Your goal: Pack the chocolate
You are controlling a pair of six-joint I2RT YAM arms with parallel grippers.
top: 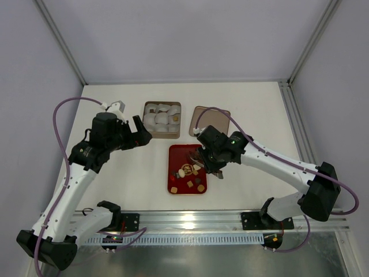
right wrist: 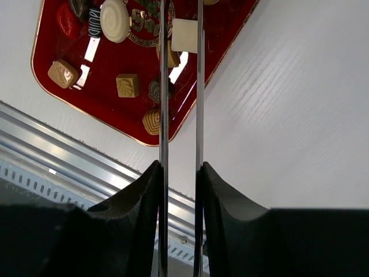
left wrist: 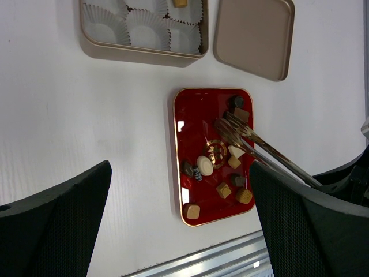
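Several chocolates (left wrist: 205, 164), dark, tan and cream, lie in a red tray (left wrist: 196, 115) at the table's middle (top: 171, 173). My right gripper (top: 210, 164) is shut on metal tongs (left wrist: 259, 147). The tong arms (right wrist: 163, 86) stand slightly apart and reach over the tray's right half, above a white square candy (right wrist: 184, 36). Their tips lie near a dark round candy (left wrist: 237, 102); I see nothing between them. My left gripper (top: 141, 134) is open and empty, hovering left of the tray (left wrist: 181, 167). A tan candy (left wrist: 180, 3) sits in a paper cup in the tin.
A gold tin (top: 162, 117) of white crinkled paper cups stands behind the tray, with its rim in the left wrist view (left wrist: 138, 55). Its lid (top: 210, 120) lies flat to the right (left wrist: 253, 34). A metal rail (top: 190, 219) runs along the near edge.
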